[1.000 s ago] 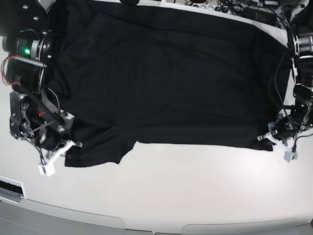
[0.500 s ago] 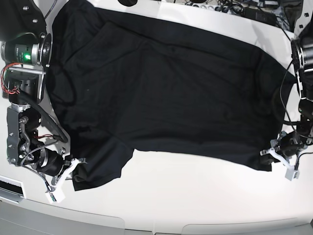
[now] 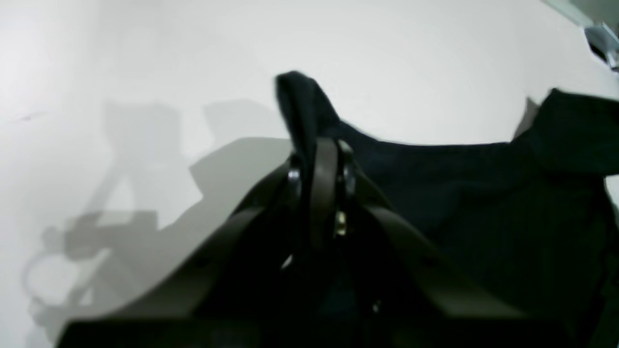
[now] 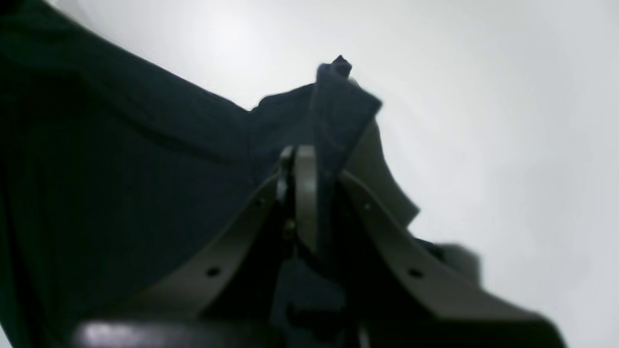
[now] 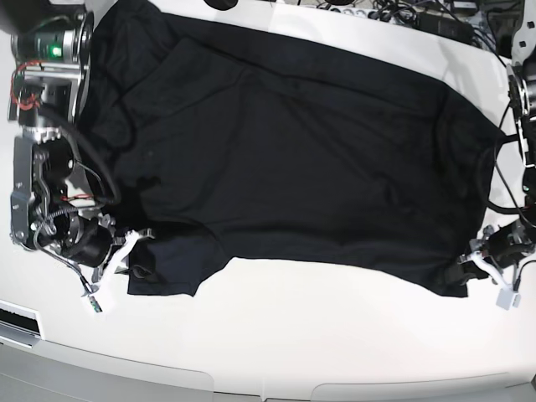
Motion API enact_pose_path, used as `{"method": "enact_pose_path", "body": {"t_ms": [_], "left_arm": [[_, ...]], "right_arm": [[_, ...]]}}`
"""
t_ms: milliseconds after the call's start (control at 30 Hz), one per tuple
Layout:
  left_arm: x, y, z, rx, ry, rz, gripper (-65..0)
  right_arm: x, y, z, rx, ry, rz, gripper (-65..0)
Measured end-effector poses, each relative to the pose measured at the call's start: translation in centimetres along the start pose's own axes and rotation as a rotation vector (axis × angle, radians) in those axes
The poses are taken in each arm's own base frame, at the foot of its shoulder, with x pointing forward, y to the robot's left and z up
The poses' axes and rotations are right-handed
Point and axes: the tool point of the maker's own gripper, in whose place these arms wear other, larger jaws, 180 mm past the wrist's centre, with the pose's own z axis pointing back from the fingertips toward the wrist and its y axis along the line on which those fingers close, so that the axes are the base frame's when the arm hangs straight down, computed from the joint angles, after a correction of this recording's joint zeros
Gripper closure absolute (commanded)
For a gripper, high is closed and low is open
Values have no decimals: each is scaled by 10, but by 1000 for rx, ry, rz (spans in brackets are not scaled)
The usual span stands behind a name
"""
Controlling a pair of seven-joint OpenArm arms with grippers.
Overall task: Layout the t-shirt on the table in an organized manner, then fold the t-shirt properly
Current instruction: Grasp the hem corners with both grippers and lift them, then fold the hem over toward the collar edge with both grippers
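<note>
The black t-shirt (image 5: 285,151) lies spread wide across the white table (image 5: 318,335), with a sleeve flap at the lower left. My right gripper (image 5: 132,247), on the base view's left, is shut on the shirt's near edge by that sleeve. Its wrist view shows a pinch of the black cloth (image 4: 338,96) poking up past the closed right gripper (image 4: 309,159). My left gripper (image 5: 473,266), on the base view's right, is shut on the shirt's near right corner. In its wrist view a fold of the cloth (image 3: 302,101) stands above the closed left gripper (image 3: 319,159).
Cables and power strips (image 5: 402,12) crowd the back edge. The right arm's motor housing (image 5: 50,46) stands over the shirt's far left part. The table's curved front edge (image 5: 251,387) runs below a bare white strip.
Both grippers have dragged the shirt's near edge toward the front of the table, baring white table at the back right. The right gripper came up a little.
</note>
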Motion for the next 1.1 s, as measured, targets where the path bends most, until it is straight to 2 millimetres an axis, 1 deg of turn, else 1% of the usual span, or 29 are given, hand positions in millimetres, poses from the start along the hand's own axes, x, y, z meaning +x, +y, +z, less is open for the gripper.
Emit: {"method": "enact_pose_path", "body": {"t_ms": [133, 267, 367, 467, 600, 733, 833, 933, 967, 1033, 1100], "left_arm": [[4, 10, 9, 24, 0, -9, 0], [5, 13, 11, 29, -1, -12, 0], [4, 12, 11, 28, 0, -11, 0], [4, 12, 11, 29, -1, -11, 0], [5, 12, 11, 28, -2, -10, 0], [7, 11, 11, 19, -16, 2, 0], [7, 11, 11, 20, -15, 2, 0], [3, 9, 11, 7, 8, 19, 0], [2, 6, 11, -9, 13, 41, 0], [-3, 1, 12, -33, 42, 69, 0], [-8, 1, 13, -37, 72, 74, 0]], "right_arm": [[0, 14, 13, -4, -19, 55, 0], [10, 24, 22, -6, -49, 104, 0], [16, 28, 27, -8, -64, 127, 0], [17, 28, 30, -14, -62, 141, 0], [15, 36, 34, 50, -59, 77, 0], [21, 45, 41, 128, -94, -2, 0], [23, 45, 50, 130, -80, 3, 0], [28, 53, 61, 150, -103, 21, 0], [25, 54, 64, 148, -98, 29, 0], [13, 56, 67, 145, -68, 30, 0], [1, 58, 70, 145, -39, 27, 0]]}}
